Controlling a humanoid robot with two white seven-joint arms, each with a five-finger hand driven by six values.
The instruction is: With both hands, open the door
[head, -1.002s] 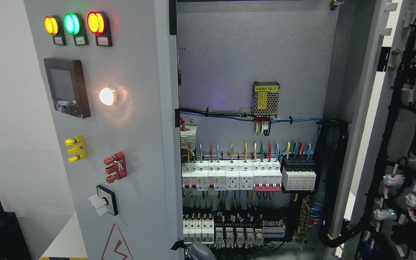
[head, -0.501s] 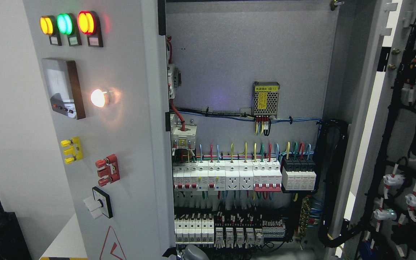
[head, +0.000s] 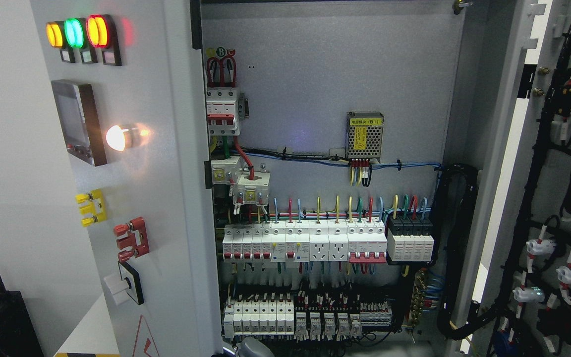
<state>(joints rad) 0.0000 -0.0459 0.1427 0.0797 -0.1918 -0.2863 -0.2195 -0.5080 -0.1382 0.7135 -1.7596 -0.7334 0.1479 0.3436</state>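
Doors of the grey cabinet stand apart: the left door (head: 166,198), swung out at the picture's left, carries three lit lamps (head: 75,32), a small screen (head: 80,121), a glowing white lamp (head: 117,138) and yellow and red terminals, while the right door (head: 558,198) stands wide at the right, its inner side strung with black cables. Between them the back panel (head: 340,89) shows rows of breakers (head: 305,243). A grey rounded part (head: 251,348) shows at the bottom edge near the left door, perhaps a robot hand, though I cannot tell its state.
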